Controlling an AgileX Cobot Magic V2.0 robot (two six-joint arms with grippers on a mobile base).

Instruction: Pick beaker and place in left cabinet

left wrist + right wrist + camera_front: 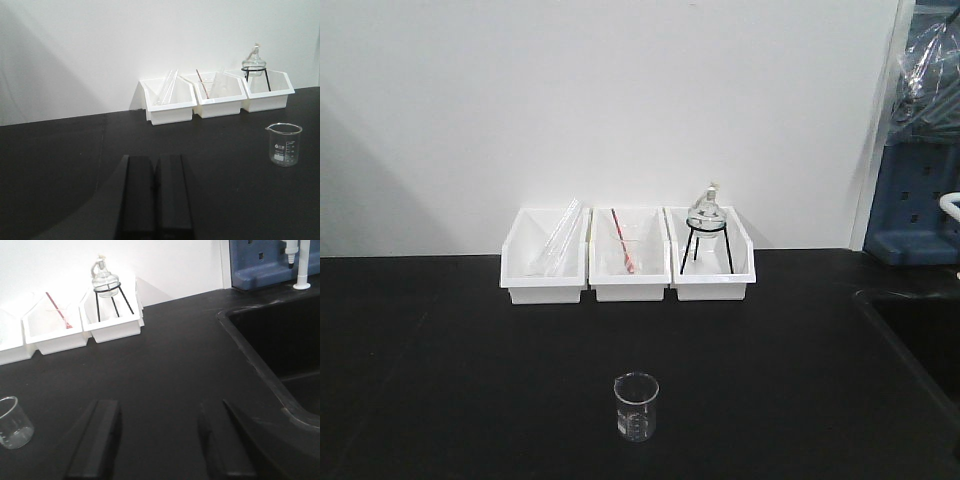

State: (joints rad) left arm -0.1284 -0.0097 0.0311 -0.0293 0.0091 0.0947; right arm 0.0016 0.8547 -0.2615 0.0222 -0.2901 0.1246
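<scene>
Left fingers (140, 195) pressed flat together with no gap, gripping nothing; low over the bare black counter (440, 380), pointed toward the back wall (570, 100). Right fingers (97, 440) spread wide apart, likewise empty, with only dark counter between them.

Clear glass beaker (636, 407) upright on the counter, by itself in the foreground and about midway across in the front view; white graduation marks on its side, pour lip on the rim. Ahead and well to the right of the left fingers in the left wrist view, untouched. At the far left edge of the right wrist view, partly cut off, apart from the right fingers.

Farther back, against the white wall, three white bins in a close row. Left bin (545, 270) with long thin glass tubes (558, 240) leaning inside. Middle bin (629, 270) with a red rod (622, 240) slanting across. Right bin (712, 270) with a round flask (706, 212) seated on a black tripod (98, 307).

Off to the right, a sunken black sink (280, 340) set into the counter, its rim near the right fingers. Beyond the sink, a blue panel (915, 205) with small holes, and a white pipe (301, 265) in front of it
</scene>
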